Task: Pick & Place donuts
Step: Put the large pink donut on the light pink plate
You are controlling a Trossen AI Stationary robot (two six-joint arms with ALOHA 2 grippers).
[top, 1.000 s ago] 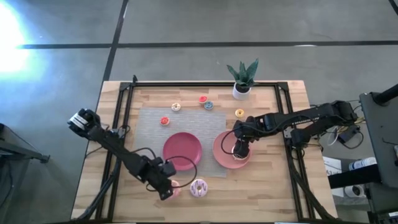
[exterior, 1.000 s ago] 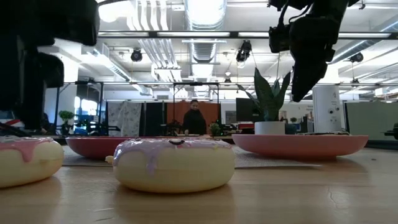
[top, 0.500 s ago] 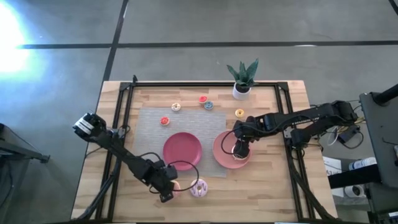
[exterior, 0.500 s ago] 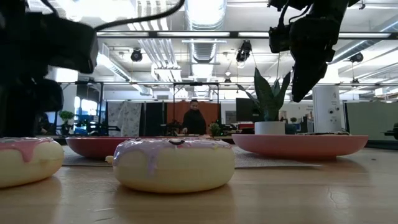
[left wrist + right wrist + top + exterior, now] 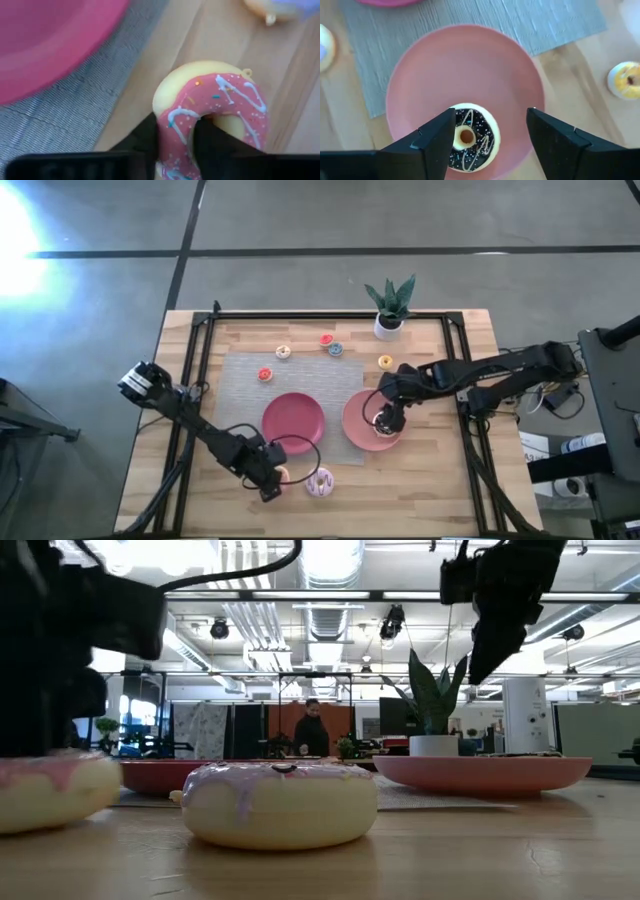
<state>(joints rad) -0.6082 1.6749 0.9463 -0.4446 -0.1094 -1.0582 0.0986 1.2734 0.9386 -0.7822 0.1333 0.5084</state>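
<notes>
A pink-iced donut (image 5: 220,110) lies on the wood near the table's front edge, with my left gripper (image 5: 272,480) shut on it. Just to its right sits a purple-iced donut (image 5: 320,482). A chocolate donut (image 5: 470,137) rests flat on the right pink plate (image 5: 352,420). My right gripper (image 5: 490,112) hovers open above this donut, touching nothing. Several tiny donuts, among them a red one (image 5: 265,374) and a yellow one (image 5: 385,362), lie farther back. My left gripper has the pink donut by the near side of its ring (image 5: 175,130). One finger (image 5: 205,140) is inside the hole and the other (image 5: 142,142) outside the rim. The fingers come from above, pointing down. In the low view the donut (image 5: 50,790) rests on the table.
An empty second pink plate (image 5: 293,420) lies on a grey mat (image 5: 245,390) at mid-table. A potted plant (image 5: 390,308) stands at the far edge. A black frame runs along the table's left, right and far edges. A person stands far off in the room behind.
My left gripper has moved down onto the pink donut and shut on its ring. The donut has shifted a little toward the purple-iced one. My right gripper has risen slightly above the chocolate donut and stays open.
</notes>
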